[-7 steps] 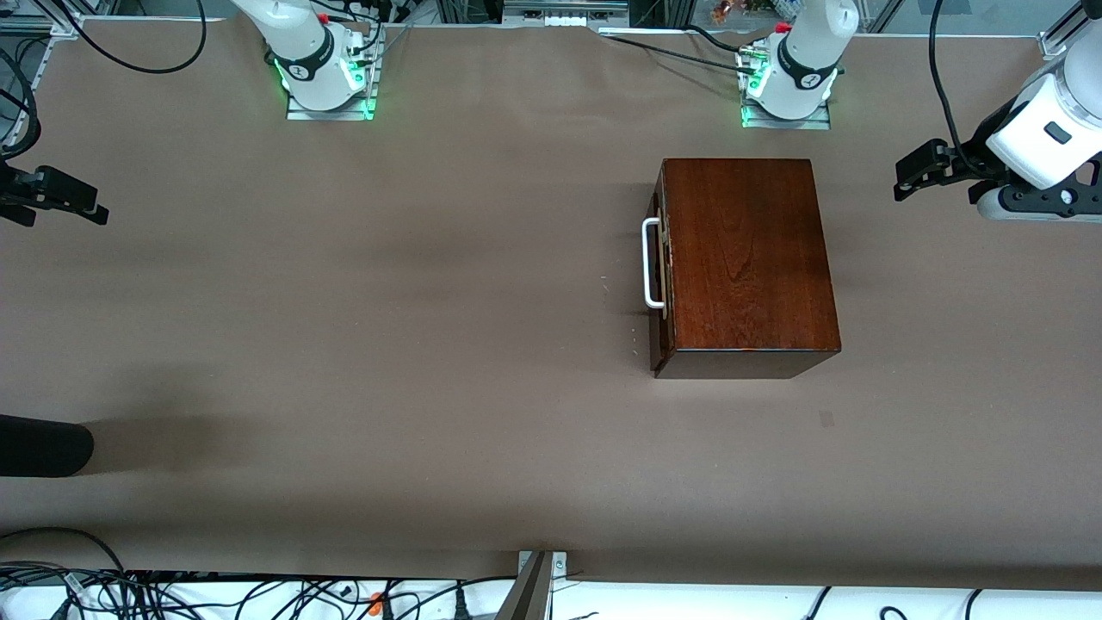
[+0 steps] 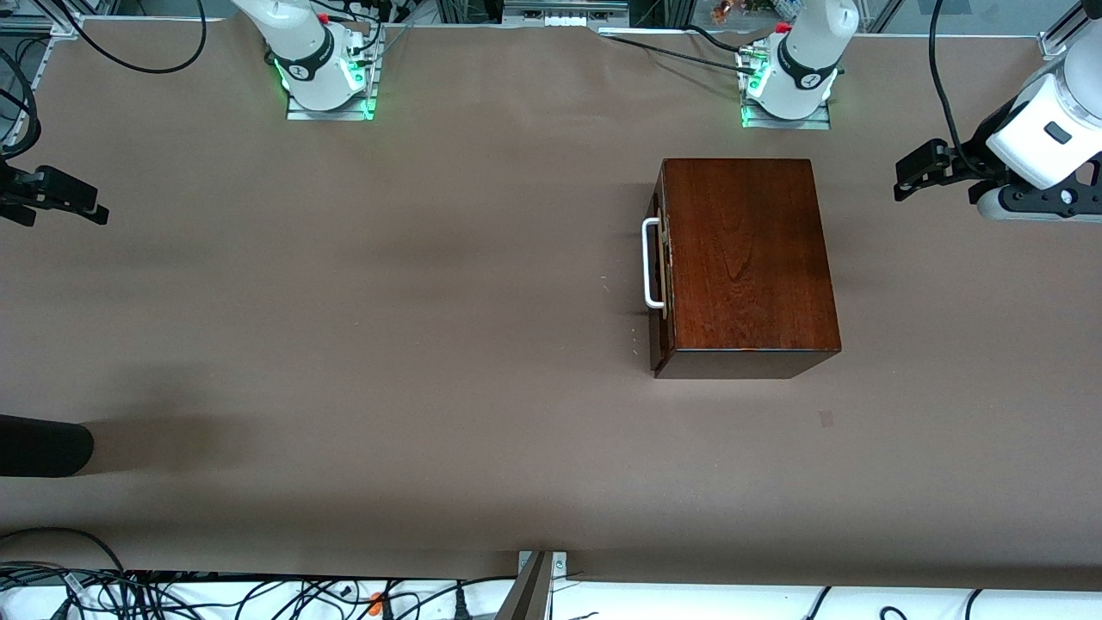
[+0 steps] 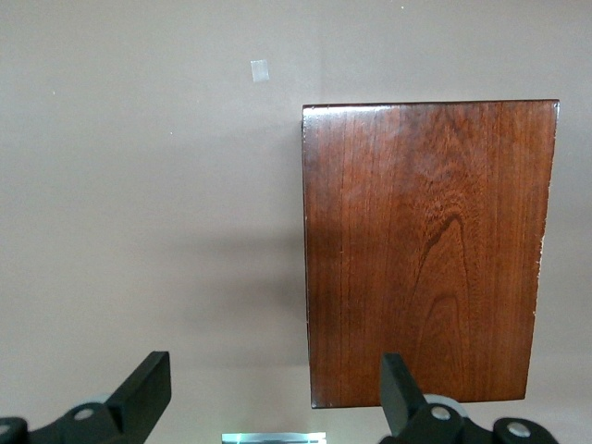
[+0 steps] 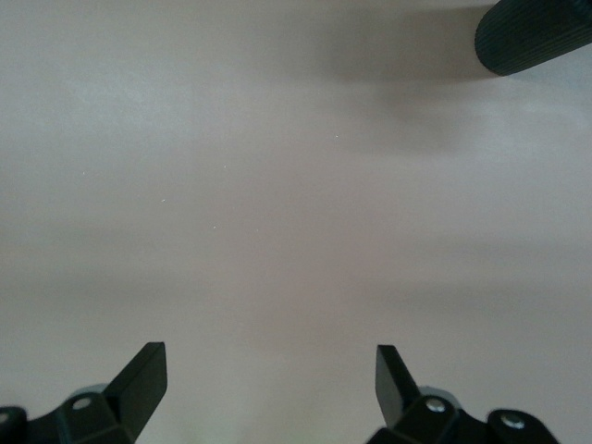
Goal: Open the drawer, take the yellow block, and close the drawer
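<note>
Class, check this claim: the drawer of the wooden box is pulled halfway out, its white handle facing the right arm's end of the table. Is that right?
Not quite. The drawer is fully shut, its front flush with the wooden box, as the front view shows. The white handle does face the right arm's end of the table.

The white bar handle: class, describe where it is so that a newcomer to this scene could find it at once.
On the brown table, toward the left arm's end, stands one dark mahogany wooden box. Its drawer is shut, its front facing the right arm's end. The white bar handle sits on that front, the only white thing on the box.
</note>
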Tool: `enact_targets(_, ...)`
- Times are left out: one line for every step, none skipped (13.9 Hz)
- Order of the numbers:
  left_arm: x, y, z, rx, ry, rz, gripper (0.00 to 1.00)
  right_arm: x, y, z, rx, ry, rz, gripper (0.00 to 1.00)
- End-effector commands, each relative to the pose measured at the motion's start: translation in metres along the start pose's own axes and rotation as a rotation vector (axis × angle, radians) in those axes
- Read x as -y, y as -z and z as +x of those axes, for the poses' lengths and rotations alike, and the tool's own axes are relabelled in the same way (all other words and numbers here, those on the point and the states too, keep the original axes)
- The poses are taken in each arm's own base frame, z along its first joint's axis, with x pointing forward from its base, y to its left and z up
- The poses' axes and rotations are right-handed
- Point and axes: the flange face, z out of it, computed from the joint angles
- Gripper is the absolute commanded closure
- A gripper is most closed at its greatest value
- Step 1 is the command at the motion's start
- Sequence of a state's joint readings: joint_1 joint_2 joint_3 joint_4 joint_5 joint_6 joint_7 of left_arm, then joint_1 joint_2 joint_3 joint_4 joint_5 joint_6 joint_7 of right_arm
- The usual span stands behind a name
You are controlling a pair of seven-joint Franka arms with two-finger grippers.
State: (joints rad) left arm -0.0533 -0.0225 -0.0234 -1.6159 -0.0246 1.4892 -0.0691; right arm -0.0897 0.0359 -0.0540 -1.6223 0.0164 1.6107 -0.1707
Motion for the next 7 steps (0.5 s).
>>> enact_targets(-0.001,0.008,-0.003,-0.013,-0.005,-0.014,0.00,0.000,0.002,-0.001,0.005,-0.006,0.019,0.00)
enact_targets(-0.001,0.009,-0.003,-0.016,-0.005,-0.012,0.00,0.001,0.002,0.000,0.005,-0.004,0.019,0.00)
enact_targets(0.004,0.007,-0.001,-0.016,0.003,-0.012,0.00,0.001,0.002,0.000,0.005,-0.004,0.019,0.00)
enact_targets(0.007,0.006,0.001,-0.015,0.008,-0.013,0.00,0.001,0.002,0.000,0.005,-0.004,0.019,0.00)
enact_targets(0.007,0.006,0.001,-0.015,0.009,-0.013,0.00,0.000,0.003,-0.001,0.003,-0.006,0.018,0.00)
enact_targets(0.004,0.011,0.000,-0.024,0.003,-0.013,0.00,0.000,0.002,-0.001,0.005,-0.006,0.019,0.00)
enact_targets(0.001,0.016,-0.001,-0.034,-0.001,-0.016,0.00,0.000,0.002,-0.001,0.005,-0.006,0.019,0.00)
